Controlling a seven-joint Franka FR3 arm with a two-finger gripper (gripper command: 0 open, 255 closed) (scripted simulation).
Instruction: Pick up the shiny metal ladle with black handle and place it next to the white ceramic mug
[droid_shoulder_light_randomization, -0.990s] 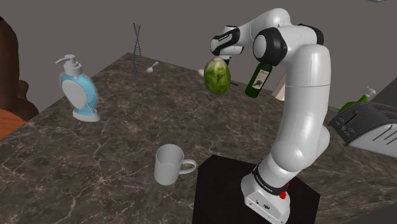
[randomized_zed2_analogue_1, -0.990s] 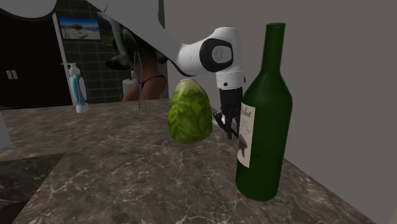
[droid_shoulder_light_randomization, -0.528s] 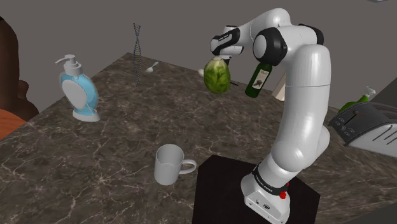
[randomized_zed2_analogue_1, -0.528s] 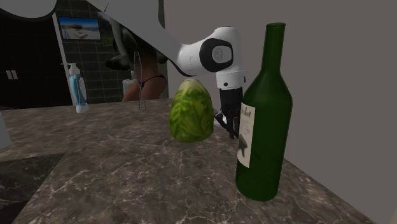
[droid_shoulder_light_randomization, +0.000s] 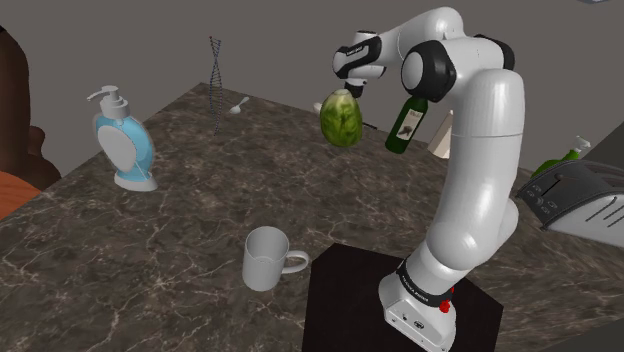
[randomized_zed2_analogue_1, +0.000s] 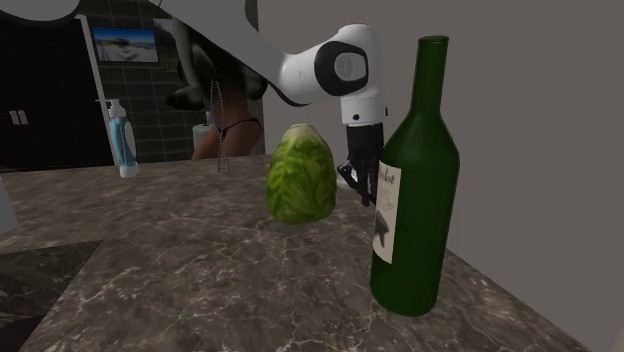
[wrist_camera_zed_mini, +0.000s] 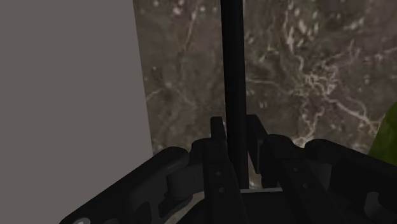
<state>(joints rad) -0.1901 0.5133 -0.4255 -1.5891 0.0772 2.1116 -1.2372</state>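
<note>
One mug (droid_shoulder_light_randomization: 268, 259): sat beside the stand (droid_shoulder_light_randomization: 340, 290), well apart from the action.
Lettuce (droid_shoulder_light_randomization: 340, 119): stood just beside the hand.
Gripper (wrist_camera_zed_mini: 236, 130): higher than a second ago, fingers clamped on the ladle (wrist_camera_zed_mini: 230, 63) by its black handle.
Ladle: hung above the counter (droid_shoulder_light_randomization: 180, 200); carry to the mug looked next.

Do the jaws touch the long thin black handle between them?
Touching. The wrist view shows the jaws of the gripper closed against both sides of the long thin black handle.
</note>
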